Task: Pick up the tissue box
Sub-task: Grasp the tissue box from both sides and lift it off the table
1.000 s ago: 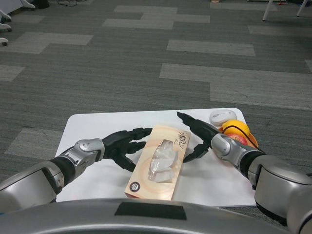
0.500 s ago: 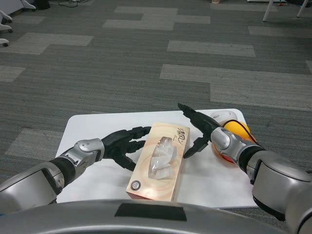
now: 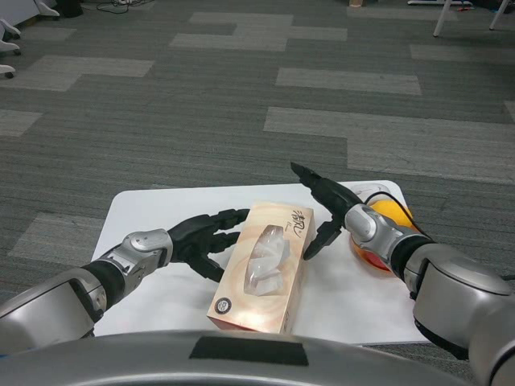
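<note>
The tissue box (image 3: 261, 268) lies flat on the white table (image 3: 153, 209), a long beige carton with white tissue showing through its top slot. My left hand (image 3: 203, 236) sits at the box's left side with fingers spread, the tips at or very near the carton's edge. My right hand (image 3: 325, 211) hovers by the box's far right corner, fingers extended and apart, holding nothing. Neither hand grips the box.
An orange round object (image 3: 378, 229) lies right behind my right hand, near the table's right edge. A white computer mouse (image 3: 372, 191) peeks out behind it. Grey patterned carpet surrounds the table.
My right hand has shifted slightly along the box's right side toward its far corner. The left hand and the box have stayed put.
</note>
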